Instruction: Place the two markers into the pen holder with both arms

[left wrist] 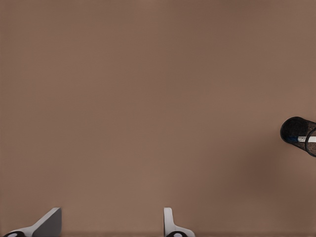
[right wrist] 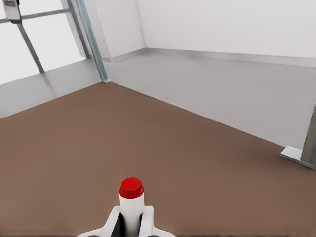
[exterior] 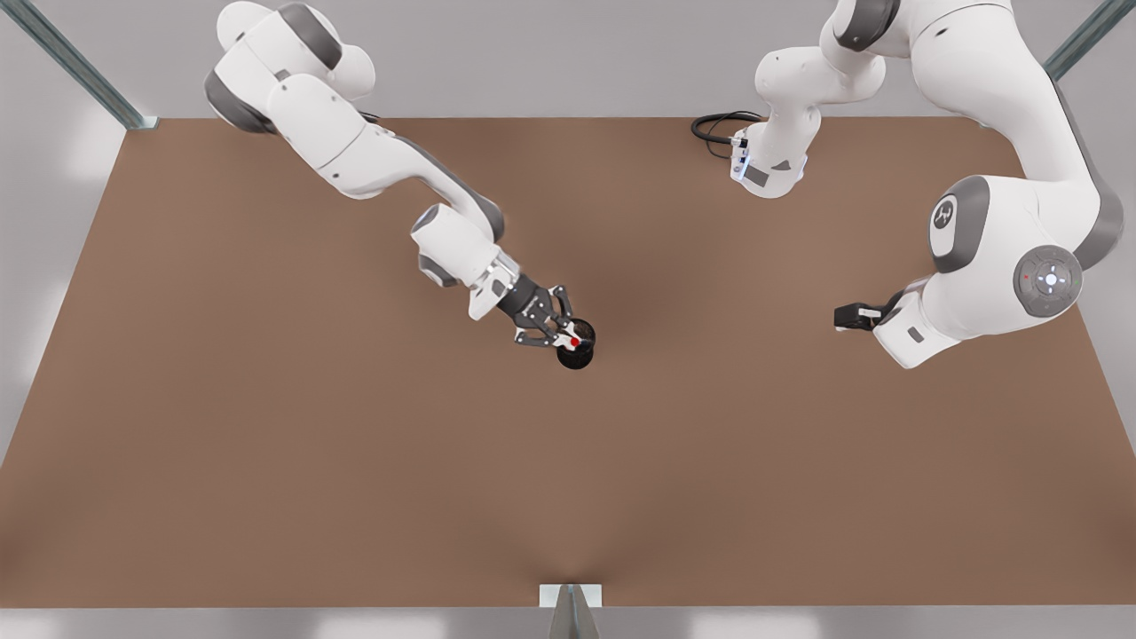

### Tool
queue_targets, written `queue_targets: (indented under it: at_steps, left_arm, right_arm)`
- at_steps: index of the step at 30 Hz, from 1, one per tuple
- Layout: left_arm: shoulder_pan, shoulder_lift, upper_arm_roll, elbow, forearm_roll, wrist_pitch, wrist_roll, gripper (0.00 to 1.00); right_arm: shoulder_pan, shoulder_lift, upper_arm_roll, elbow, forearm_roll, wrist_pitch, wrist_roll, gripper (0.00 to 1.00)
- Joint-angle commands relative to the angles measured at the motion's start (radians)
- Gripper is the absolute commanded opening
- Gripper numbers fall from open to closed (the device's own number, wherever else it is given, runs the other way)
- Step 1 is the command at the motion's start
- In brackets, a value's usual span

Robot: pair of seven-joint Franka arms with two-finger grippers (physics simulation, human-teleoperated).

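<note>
The black pen holder [exterior: 577,355] stands near the middle of the brown table [exterior: 266,444]. Directly over it is my right gripper [exterior: 561,335], on the arm from the front view's left, shut on the red-capped marker [exterior: 575,341]. In the right wrist view the marker's red end [right wrist: 131,188] sticks out between the fingers [right wrist: 112,223]. The left wrist view has the pen holder [left wrist: 299,135] lying farther off, with the blue-capped marker [left wrist: 302,139] inside it. My left gripper [left wrist: 111,223] is open and holds nothing. Its arm [exterior: 976,293] waits at the front view's right.
A black cable [exterior: 717,130] loops at the table's back edge by the right-hand arm's base. Metal frame posts [exterior: 80,67] stand at the back corners. A small bracket [exterior: 571,596] sits at the middle of the front edge.
</note>
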Motion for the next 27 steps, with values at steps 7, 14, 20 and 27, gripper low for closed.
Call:
queue_targets:
  at_steps: [7, 14, 20, 27]
  left_arm:
    - [0.008, 0.004, 0.000, -0.001, 0.001, -0.003, -0.007, 1.00]
    - [0.014, 0.004, 0.000, -0.001, 0.001, -0.003, -0.004, 1.00]
    - [0.023, 0.006, 0.000, -0.001, -0.001, -0.003, -0.003, 1.00]
    - [0.026, 0.013, 0.000, -0.001, 0.001, 0.000, -0.003, 1.00]
  right_arm:
    - [0.008, -0.025, 0.003, -0.036, 0.004, 0.000, -0.007, 0.28]
    - [0.042, -0.025, 0.003, -0.041, 0.047, 0.000, -0.007, 0.28]
    - [0.060, -0.019, -0.001, -0.031, 0.061, 0.000, -0.008, 0.28]
    - [0.062, -0.013, -0.029, -0.012, 0.060, 0.000, -0.009, 0.28]
